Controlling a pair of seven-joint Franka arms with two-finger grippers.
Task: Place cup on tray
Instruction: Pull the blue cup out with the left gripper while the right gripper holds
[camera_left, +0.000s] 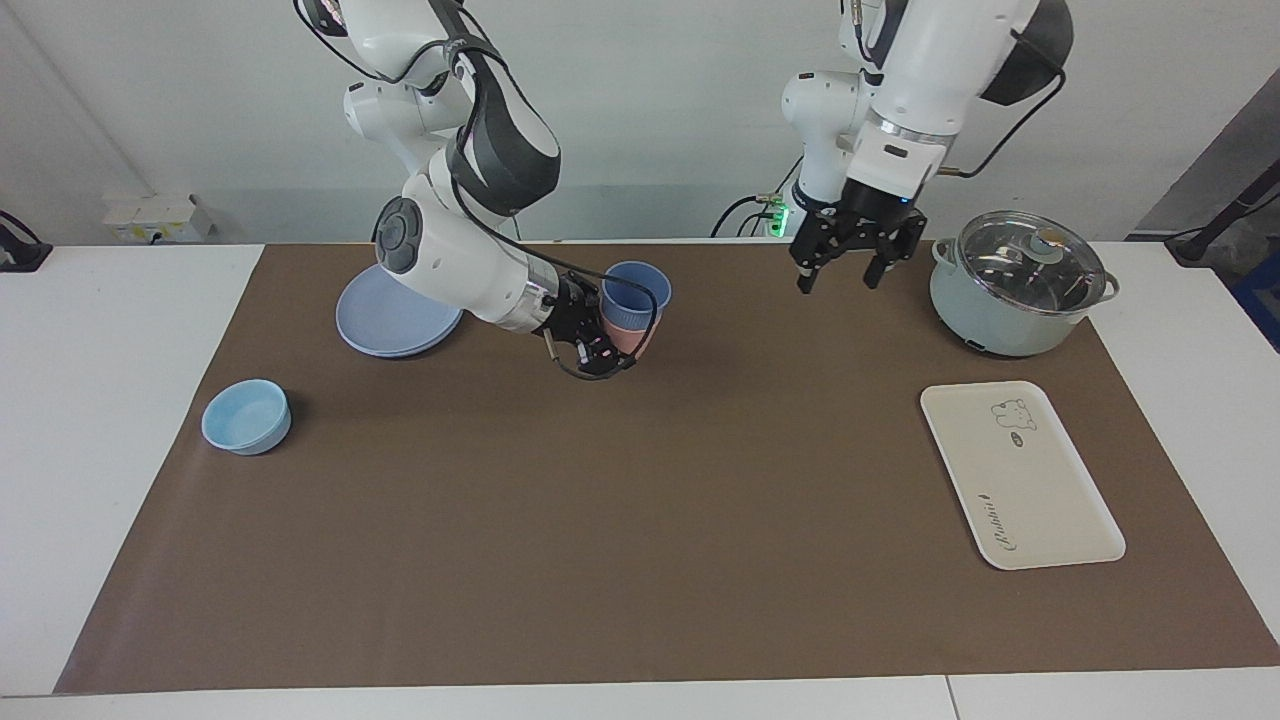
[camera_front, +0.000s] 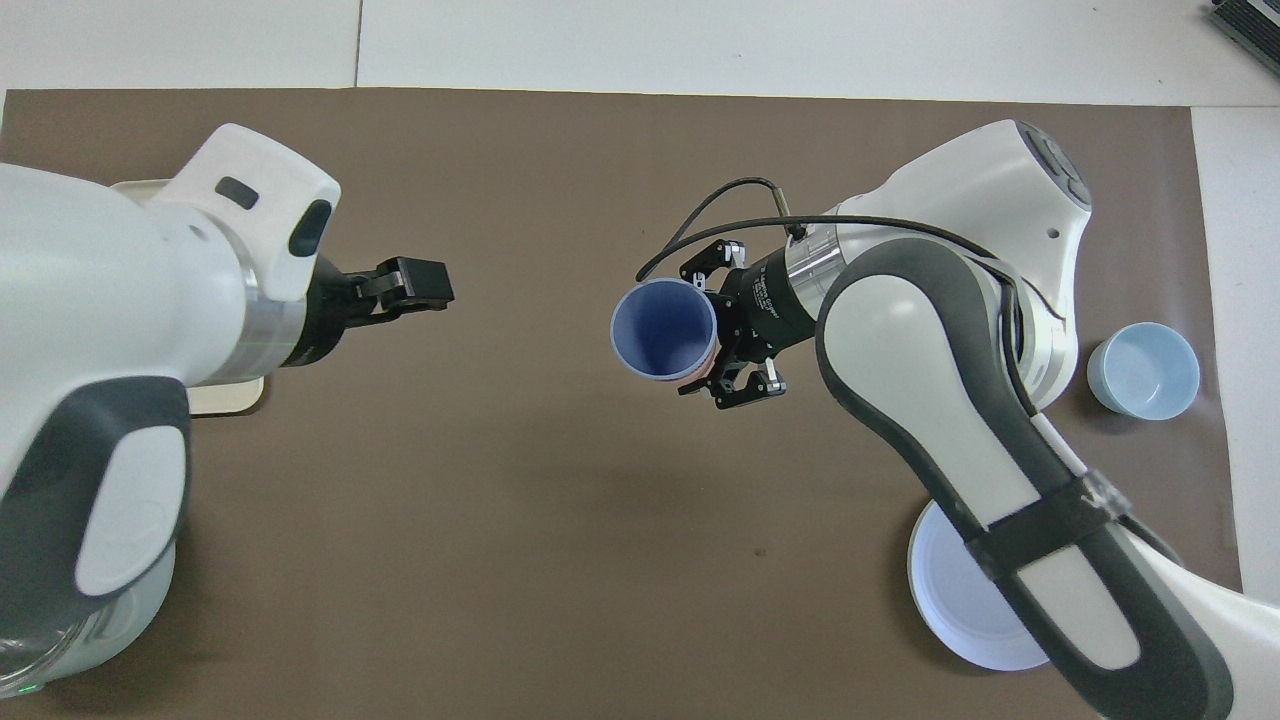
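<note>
Upper middle of facing view: periwinkle cup (camera_left: 636, 287) nested in pink cup (camera_left: 640, 340), at right gripper (camera_left: 592, 350).
Right claw set round the stack, clamped. Left gripper (camera_left: 840, 272) moving w/ claw apart, over mat beside lidded pot (camera_left: 1015, 285). Best to lift only the periwinkle cup clear of the pink one, keep it upright, then carry to tray (camera_left: 1020, 475), low in frame at left arm's end. Cup interior empty; tray bare so far; light-blue bowl (camera_left: 246, 416) empty; pot contents unclear.
</note>
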